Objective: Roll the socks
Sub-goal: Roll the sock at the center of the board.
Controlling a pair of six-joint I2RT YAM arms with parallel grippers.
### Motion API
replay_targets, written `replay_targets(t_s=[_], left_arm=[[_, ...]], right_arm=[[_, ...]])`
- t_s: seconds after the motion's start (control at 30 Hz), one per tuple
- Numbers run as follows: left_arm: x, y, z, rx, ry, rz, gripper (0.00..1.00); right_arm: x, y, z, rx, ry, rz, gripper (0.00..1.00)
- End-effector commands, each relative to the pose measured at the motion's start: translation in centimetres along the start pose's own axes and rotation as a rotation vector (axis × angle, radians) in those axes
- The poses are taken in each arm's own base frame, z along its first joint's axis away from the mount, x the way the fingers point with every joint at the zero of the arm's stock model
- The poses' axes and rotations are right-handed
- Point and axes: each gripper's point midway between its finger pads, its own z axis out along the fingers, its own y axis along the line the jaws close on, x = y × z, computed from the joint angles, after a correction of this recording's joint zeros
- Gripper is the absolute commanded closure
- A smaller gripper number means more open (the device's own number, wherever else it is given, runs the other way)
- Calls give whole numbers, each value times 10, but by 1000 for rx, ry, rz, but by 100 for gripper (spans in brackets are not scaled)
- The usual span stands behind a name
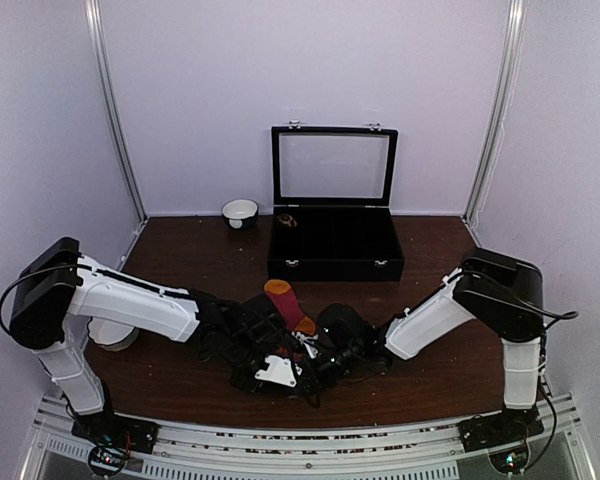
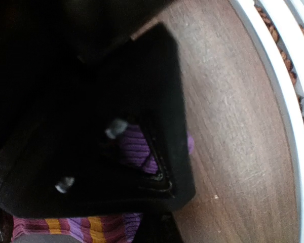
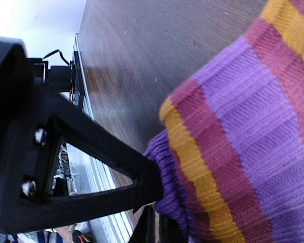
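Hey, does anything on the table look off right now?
No: the striped sock lies with its orange toe end flat on the table. The left end effector and right end effector each pinch its purple cuff. Nothing looks spilled or damaged.

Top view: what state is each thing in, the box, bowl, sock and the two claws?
Black case: lid up, open.
White bowl: upright, beside the case.
Striped sock: orange toe lying flat between the claws.
Left claw: shut on the sock.
Right claw: at the sock's purple cuff; grip unclear.
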Motion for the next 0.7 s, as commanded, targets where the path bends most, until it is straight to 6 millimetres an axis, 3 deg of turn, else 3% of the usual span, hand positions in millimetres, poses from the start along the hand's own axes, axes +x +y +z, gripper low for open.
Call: replay_targets(t_s=[0.0,0.43,0.67], left_arm=[[2,5,-1,70,-43,-146,100],[14,18,1,210,-96,-378,100],[21,31,-2,293,-154,-518,100]], right_arm=[[4,-15,-6,70,-14,26,84],[-7,2,-25,44,-140,-62,76],[-1,11,-44,173,-198,-288,69]])
